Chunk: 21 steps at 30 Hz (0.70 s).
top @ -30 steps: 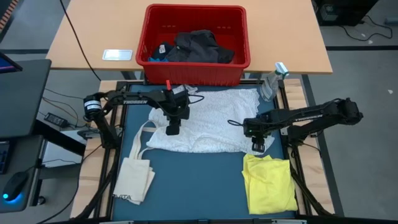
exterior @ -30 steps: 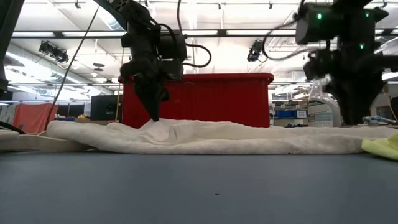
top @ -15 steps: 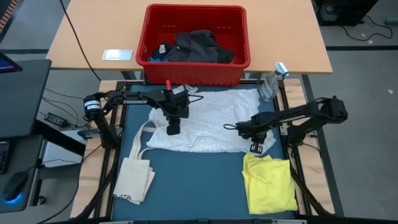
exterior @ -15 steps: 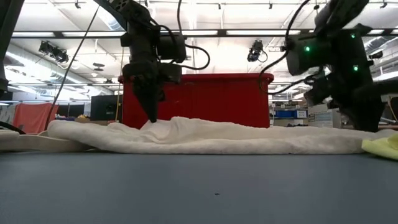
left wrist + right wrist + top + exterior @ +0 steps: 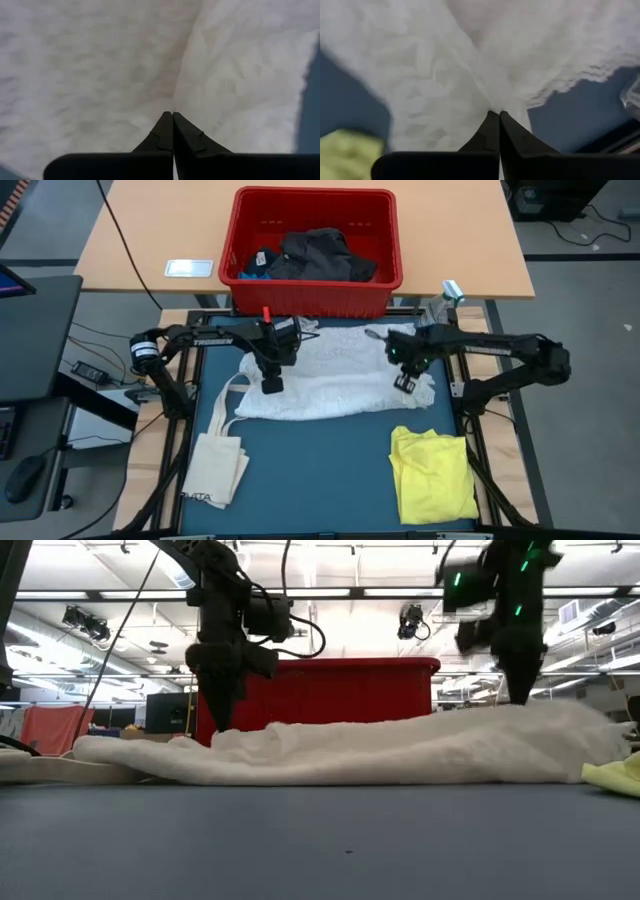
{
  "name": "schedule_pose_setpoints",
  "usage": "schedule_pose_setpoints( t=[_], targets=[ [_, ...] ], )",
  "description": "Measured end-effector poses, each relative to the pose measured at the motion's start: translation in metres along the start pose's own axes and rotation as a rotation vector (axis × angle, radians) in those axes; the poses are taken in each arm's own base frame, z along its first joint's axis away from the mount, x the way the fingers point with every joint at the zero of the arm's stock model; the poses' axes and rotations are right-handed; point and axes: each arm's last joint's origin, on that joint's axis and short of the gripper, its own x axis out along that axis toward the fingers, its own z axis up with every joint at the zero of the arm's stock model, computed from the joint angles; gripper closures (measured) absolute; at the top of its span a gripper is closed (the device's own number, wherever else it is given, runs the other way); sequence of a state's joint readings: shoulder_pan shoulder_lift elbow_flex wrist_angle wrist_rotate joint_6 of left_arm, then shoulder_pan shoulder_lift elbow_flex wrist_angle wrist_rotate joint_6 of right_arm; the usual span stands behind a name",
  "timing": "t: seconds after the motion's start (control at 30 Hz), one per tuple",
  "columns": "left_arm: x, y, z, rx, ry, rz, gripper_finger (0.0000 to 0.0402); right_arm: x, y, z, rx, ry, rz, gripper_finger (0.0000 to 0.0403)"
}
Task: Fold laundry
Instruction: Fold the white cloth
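The white garment (image 5: 335, 375) lies spread across the blue mat and reads as a long low mound in the low view (image 5: 380, 755). My left gripper (image 5: 270, 385) is shut on its left part. My right gripper (image 5: 404, 382) is shut on its right part, where the cloth rises into a hump (image 5: 540, 730). The yellow garment (image 5: 432, 475) lies crumpled on the mat near the right near corner, clear of both grippers. Dark garments (image 5: 320, 255) sit in the red bin (image 5: 390, 240). My left gripper pinches the white garment's left part (image 5: 172, 107) between its shut fingers, from above, pointing down. A crease runs away from the fingertips. The cloth around them stays low on the mat (image 5: 218, 735). My right gripper pinches a gathered fold near the white garment's right edge (image 5: 496, 105), from above, pointing down. The cloth puckers toward the fingertips and is lifted into a hump (image 5: 520, 715), while the rest of the garment lies on the mat.
A cream tote bag (image 5: 215, 465) lies on the mat's left near part, its handles reaching toward the white garment. A clear bottle (image 5: 435, 315) stands at the mat's far right corner. The red bin stands on the wooden table behind, beside a small flat white object (image 5: 188, 268).
My right gripper has moved from beside the yellow garment toward the far edge and upward, carrying the white garment's right near part with it; that part now stands raised and gathered. My left gripper has shifted slightly toward the table's left, still on the cloth.
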<state>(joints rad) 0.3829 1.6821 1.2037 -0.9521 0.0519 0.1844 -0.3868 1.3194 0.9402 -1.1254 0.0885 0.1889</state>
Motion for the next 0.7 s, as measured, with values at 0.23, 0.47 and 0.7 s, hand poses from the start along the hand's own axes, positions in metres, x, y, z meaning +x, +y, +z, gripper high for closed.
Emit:
schedule_pose_setpoints(
  t=[0.23, 0.47, 0.7],
  targets=[
    [-0.002, 0.033, -0.002, -0.124, -0.055, 0.060, 0.0401, 0.041, -0.045, 0.024, 0.207, 0.105, 0.062, 0.0381],
    [-0.004, 0.032, -0.011, -0.232, 0.024, 0.043, 0.0338, 0.004, -0.043, 0.027, 0.282, 0.041, 0.137, 0.0291],
    [-0.024, 0.024, -0.023, -0.309, 0.035, 0.029, 0.0277, -0.032, -0.022, 0.025, 0.287, -0.180, 0.212, 0.0267]
  ],
)
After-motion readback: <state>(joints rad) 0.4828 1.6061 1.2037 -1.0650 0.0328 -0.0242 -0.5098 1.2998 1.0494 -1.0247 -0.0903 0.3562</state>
